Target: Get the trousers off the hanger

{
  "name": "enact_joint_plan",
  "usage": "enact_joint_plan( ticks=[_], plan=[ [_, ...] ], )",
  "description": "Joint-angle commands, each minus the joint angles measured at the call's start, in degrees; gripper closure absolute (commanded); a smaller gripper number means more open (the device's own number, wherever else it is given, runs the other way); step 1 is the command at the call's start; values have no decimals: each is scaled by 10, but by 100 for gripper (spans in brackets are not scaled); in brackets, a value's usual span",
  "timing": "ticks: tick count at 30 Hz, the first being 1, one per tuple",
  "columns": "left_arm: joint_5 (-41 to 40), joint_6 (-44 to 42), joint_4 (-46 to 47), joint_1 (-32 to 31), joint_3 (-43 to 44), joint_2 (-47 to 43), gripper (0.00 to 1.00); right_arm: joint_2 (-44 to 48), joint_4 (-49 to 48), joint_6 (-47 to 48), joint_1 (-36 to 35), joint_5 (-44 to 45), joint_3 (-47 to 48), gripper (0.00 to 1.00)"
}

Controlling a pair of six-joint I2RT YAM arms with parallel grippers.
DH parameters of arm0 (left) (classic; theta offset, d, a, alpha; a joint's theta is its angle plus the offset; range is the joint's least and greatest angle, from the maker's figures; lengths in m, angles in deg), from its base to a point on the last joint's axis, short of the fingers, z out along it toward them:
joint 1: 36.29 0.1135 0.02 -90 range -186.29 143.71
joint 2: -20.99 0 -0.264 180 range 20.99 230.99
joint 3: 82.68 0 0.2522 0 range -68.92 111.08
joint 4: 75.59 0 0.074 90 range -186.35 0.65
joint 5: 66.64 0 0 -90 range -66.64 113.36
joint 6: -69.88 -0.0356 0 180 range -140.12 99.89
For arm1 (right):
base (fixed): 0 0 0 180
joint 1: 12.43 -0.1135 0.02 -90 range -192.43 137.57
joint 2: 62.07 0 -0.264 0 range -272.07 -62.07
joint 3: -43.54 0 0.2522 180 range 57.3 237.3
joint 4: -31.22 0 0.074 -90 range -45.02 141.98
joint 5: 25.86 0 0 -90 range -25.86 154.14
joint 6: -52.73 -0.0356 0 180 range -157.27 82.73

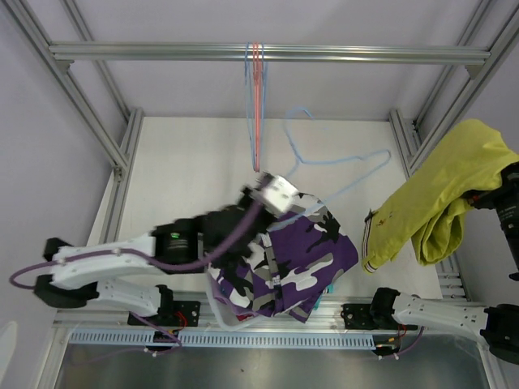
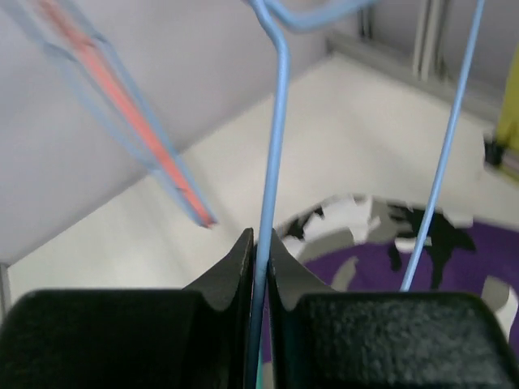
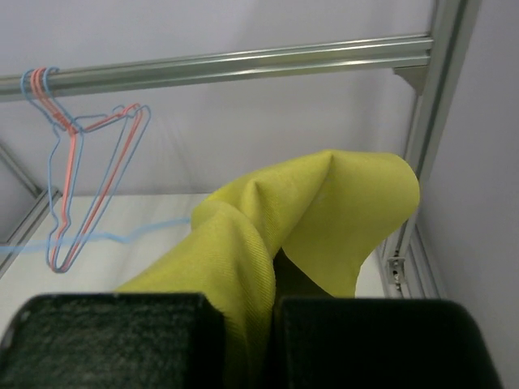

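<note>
- Near edge of the table (image 1: 186, 162), about the middle: camouflage shorts (image 1: 300, 259) lie crumpled flat, purple, black and white, off any hanger.
- A bit of teal cloth (image 1: 328, 288) shows under their near right side; can't tell what it is.
- Just above those shorts, my left gripper (image 2: 259, 243) is pinched narrow on the wire of a blue hanger (image 2: 278, 121); the wire runs straight up between my fingers.
- That hanger is bare, tilted out over the table toward the far right, its hook off the rail.
- Right edge of the table: my right gripper (image 3: 247, 340) is clamped on yellow shorts (image 1: 438, 203), held up in the air.
- Yellow cloth bunches over my fingers and droops left and down; the low end has a striped band (image 1: 369, 243) and hangs over the right side of the table.
- Far side, overhead: a metal rail (image 1: 162, 51) carries a bunch of bare blue and red hangers (image 1: 256, 97), hanging close together near its middle.
- Both pairs of shorts are well apart from those hangers.
</note>
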Motion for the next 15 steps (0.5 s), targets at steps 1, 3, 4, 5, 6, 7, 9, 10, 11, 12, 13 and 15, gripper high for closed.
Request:
enact_joint_plan(
  ticks=[1,3,4,5,6,7,9,10,11,12,13,15],
  plan=[
    [-17,18,62,27,-3,-123,86,-13,-41,-22,5,-83,-16,100],
    [-36,-18,123,40,-27,-188,86,-20,-43,-31,7,-102,-34,100],
    [-40,-27,135,44,-34,-206,89,-20,-46,-39,7,-122,-42,100],
    [-45,-32,141,49,-56,-223,92,-21,-53,-42,7,-129,-51,100],
    [-48,-36,147,61,-62,-251,95,-20,-58,-44,8,-136,-73,100],
    [-53,-34,146,66,-69,-261,98,-18,-70,-46,7,-140,-85,100],
    [-60,-31,150,78,-89,-292,99,-13,-85,-52,8,-156,-117,100],
    [-67,-31,160,82,-96,-301,99,-9,-92,-52,8,-162,-130,100],
    [-68,-30,166,84,-103,-310,99,-8,-105,-52,8,-178,-140,100],
    [-69,-33,175,86,-127,-317,100,-7,-110,-66,8,-187,-149,100],
    [-71,-34,192,86,-134,-328,99,-9,-119,-74,8,-213,-167,100],
    [-71,-30,202,93,-157,-332,99,-11,-130,-85,7,-250,-189,100]
  ],
)
